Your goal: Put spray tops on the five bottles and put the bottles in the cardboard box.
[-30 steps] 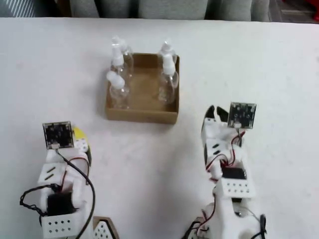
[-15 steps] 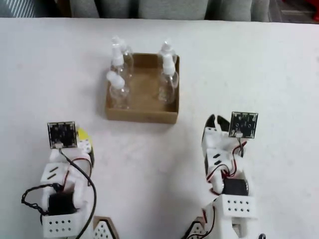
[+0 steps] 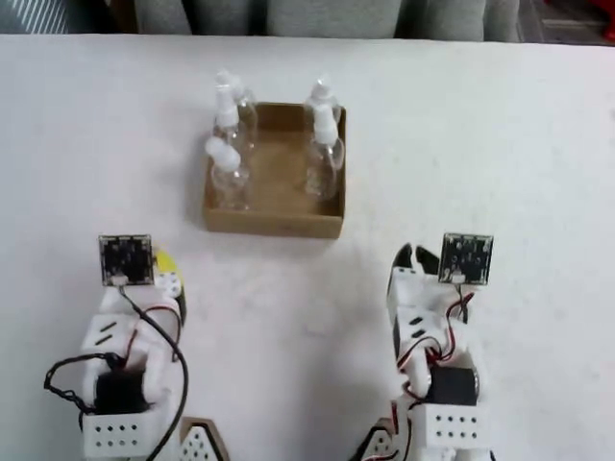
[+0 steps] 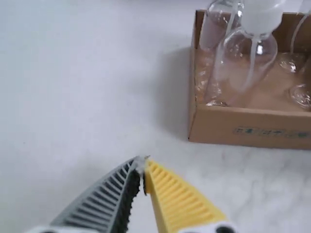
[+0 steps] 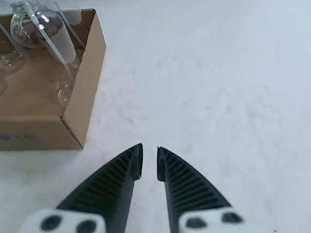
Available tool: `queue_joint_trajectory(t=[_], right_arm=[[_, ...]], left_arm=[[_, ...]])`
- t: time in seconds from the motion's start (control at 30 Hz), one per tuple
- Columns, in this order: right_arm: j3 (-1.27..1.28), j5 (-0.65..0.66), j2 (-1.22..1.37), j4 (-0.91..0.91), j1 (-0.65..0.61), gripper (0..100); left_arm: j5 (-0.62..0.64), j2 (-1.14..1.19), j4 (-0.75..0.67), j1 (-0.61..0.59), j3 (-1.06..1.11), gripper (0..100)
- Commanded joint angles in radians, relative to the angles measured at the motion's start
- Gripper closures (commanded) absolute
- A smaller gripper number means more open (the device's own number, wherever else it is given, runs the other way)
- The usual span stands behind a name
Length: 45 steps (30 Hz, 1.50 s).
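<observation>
The cardboard box [image 3: 274, 227] stands mid-table with several clear bottles upright in it, each with a white spray top: some along its left side [image 3: 229, 179] and some along its right side [image 3: 324, 158]. My left gripper [image 3: 171, 279] sits near the table's front left, well short of the box [image 4: 248, 128], and its grey and yellow fingers are shut with nothing held [image 4: 143, 167]. My right gripper [image 3: 411, 257] rests at the front right, short of the box's corner [image 5: 85, 82]. Its black fingers [image 5: 149, 162] are open by a narrow slit and hold nothing. Bottles [image 4: 250, 53] [image 5: 39, 29] show inside the box.
The white table [image 3: 500, 134] is bare around the box on all sides. A small brown-edged white bracket [image 3: 204, 440] lies at the near edge beside the left arm's base. The table's far edge runs along the top of the high view.
My right arm has drawn back toward the near edge, away from the box. The bottles and box have not moved.
</observation>
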Motion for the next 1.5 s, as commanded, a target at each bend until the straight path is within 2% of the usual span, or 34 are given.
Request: queue_joint_trajectory(t=[0.0,0.3,0.6,0.8,0.97,1.47], right_arm=[[0.015,0.048,-0.117,0.090,0.002,98.4],[0.017,0.052,-0.104,0.395,-0.128,98.3],[0.017,0.055,-0.097,0.435,-0.050,98.3],[0.017,0.051,-0.104,0.621,-0.054,98.3],[0.017,0.055,-0.110,0.616,-0.054,98.3],[0.017,0.055,-0.110,0.616,-0.054,98.3]], left_arm=[[-0.012,-0.004,0.051,0.071,-0.003,98],[-0.011,-0.005,0.052,0.070,-0.003,98],[-0.011,-0.005,0.183,0.074,-0.003,98],[-0.009,-0.007,0.296,0.070,-0.003,98],[-0.009,-0.007,0.419,0.070,-0.003,98],[-0.009,-0.008,0.423,0.070,-0.003,98]])
